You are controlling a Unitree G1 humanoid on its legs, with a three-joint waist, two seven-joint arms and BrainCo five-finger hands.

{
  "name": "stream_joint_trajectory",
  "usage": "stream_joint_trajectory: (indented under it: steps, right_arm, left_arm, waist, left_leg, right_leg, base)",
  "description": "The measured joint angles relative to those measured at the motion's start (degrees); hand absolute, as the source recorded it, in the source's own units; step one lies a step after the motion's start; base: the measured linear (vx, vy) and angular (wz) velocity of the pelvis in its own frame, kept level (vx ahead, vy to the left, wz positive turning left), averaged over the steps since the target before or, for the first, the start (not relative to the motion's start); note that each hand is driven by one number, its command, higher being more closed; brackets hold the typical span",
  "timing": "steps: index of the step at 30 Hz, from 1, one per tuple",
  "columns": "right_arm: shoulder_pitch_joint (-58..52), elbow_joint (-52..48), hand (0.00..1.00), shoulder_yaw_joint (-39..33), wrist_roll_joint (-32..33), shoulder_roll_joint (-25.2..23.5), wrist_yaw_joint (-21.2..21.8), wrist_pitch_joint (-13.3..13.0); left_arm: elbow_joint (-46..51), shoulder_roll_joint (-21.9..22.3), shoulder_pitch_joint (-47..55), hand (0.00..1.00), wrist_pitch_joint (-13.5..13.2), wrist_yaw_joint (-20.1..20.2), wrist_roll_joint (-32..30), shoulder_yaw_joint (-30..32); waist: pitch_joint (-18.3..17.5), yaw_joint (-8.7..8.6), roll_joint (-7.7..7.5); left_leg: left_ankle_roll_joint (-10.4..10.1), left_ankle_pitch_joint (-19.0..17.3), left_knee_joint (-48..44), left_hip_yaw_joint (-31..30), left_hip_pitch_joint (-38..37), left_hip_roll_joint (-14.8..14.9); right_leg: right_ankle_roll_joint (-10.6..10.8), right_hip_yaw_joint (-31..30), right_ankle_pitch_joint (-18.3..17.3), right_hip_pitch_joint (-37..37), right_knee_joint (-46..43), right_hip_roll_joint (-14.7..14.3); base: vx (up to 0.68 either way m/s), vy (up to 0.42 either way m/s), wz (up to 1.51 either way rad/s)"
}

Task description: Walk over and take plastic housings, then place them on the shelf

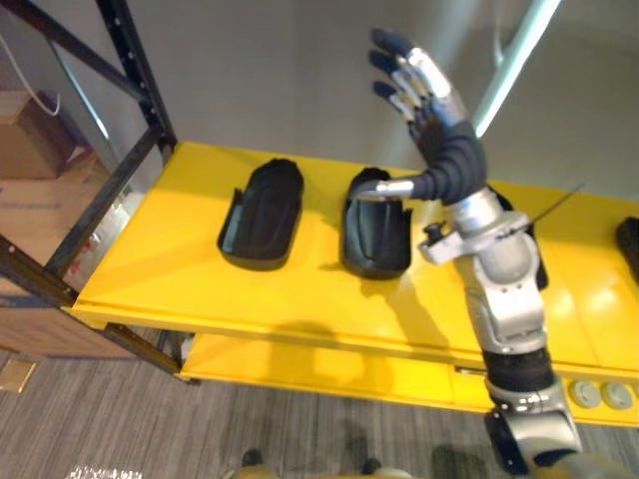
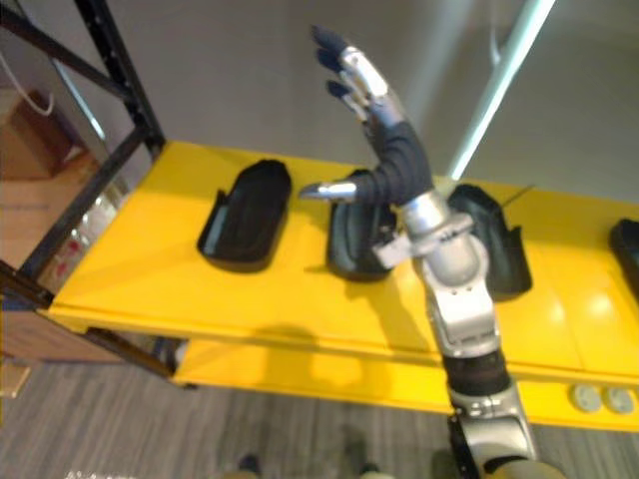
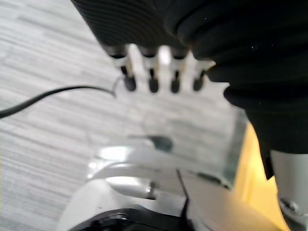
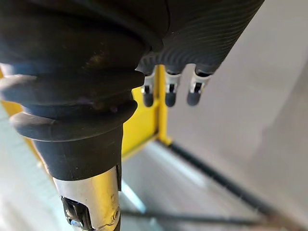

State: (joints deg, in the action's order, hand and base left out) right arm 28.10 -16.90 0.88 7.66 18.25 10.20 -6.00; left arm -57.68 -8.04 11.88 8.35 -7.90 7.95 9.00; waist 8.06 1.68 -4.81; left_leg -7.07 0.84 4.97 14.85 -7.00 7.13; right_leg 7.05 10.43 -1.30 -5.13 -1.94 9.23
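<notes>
Three black plastic housings lie side by side on the yellow shelf: one on the left, one in the middle, and one on the right partly behind my right forearm. A further black housing shows at the shelf's right edge. My right hand is raised above the middle housing, fingers straight and spread, thumb pointing left, holding nothing. My left hand hangs over the grey floor with relaxed fingers and holds nothing.
A black rack upright and brace stand at the shelf's left end. A lower yellow shelf juts out beneath. A cardboard box sits left of the rack. Grey wall runs behind the shelf.
</notes>
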Motion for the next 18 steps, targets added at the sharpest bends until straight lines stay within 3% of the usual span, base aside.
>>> stream_joint_trajectory:
  steps: [6,9,11,12,18]
  right_arm:
    - [-8.1,3.0,0.0,-11.4,-3.2,3.3,-9.9,-0.8]
    - [-15.3,4.1,0.0,-21.3,-4.1,3.6,-18.0,-4.0]
    - [-19.4,4.1,0.0,-24.9,-4.1,3.6,-20.6,-5.1]
    - [-22.1,4.1,0.0,-27.0,-4.1,3.4,-22.7,-5.6]
    - [-33.3,10.0,0.0,-34.9,-2.1,-2.0,-27.0,-9.1]
  left_arm:
    - [-1.9,0.7,0.9,0.0,0.0,0.2,-0.1,1.6]
    - [-2.0,1.4,2.9,0.0,-0.1,0.9,-1.9,2.0]
    - [-2.0,1.5,3.5,0.0,-0.3,0.9,-2.4,2.3]
    - [-2.0,1.7,3.9,0.0,-0.3,0.9,-3.3,2.8]
    - [-2.0,2.0,3.9,0.0,-0.4,2.1,-4.6,3.3]
  waist:
    - [-3.3,-1.27,1.16]
    - [-4.2,-2.94,1.81]
    - [-4.9,-3.43,1.85]
    - [-5.0,-4.47,1.93]
    - [-6.5,-7.79,2.03]
  left_leg:
    - [-0.5,0.4,0.1,0.4,-0.2,0.5]
    - [-0.6,0.4,0.2,1.6,-1.0,0.9]
    - [-0.7,0.4,0.2,2.9,-1.1,1.4]
    - [-0.8,0.5,0.2,3.6,-1.2,1.7]
    - [-1.8,0.2,0.2,7.9,-2.8,2.9]
  right_leg:
    - [0.0,-0.7,0.0,0.1,0.2,-0.5]
    - [-0.2,-2.0,0.0,0.3,0.0,-1.1]
    - [-0.4,-3.1,0.1,1.2,-0.2,-1.6]
    - [-0.6,-4.0,0.2,1.6,-0.2,-2.0]
    - [-1.4,-7.6,0.8,3.0,-0.1,-3.6]
  base:
    - [-0.02,-0.013,-0.05]
    - [-0.01,-0.002,-0.19]
    - [-0.01,-0.021,-0.29]
    - [-0.01,-0.023,-0.36]
    - [-0.03,-0.017,-0.39]
